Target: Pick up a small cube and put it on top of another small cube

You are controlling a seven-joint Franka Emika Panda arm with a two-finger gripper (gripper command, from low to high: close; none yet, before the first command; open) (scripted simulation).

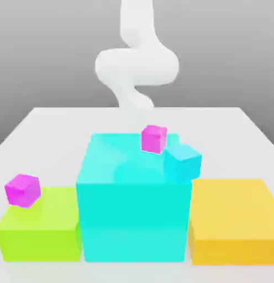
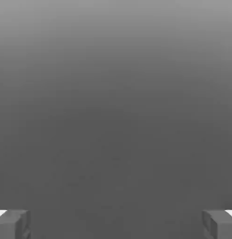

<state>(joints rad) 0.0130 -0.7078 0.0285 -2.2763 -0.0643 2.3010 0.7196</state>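
Observation:
A small magenta cube [image 1: 154,138] sits on top of the big cyan block [image 1: 133,215], near its far corner on the exterior view's right. Right beside it, a small cyan cube [image 1: 183,161] rests tilted at that block's edge. Another small magenta cube [image 1: 22,190] lies on the low lime-green block [image 1: 40,232] at the exterior view's left. My white arm [image 1: 136,66] rises behind the blocks, well above them. In the hand view my gripper [image 2: 116,224] is open, its grey fingertips [image 2: 12,224] far apart with only plain grey background between them.
A low yellow block [image 1: 233,226] stands against the cyan block on the exterior view's right. All three blocks rest on a white table [image 1: 56,124] that stretches back toward the arm.

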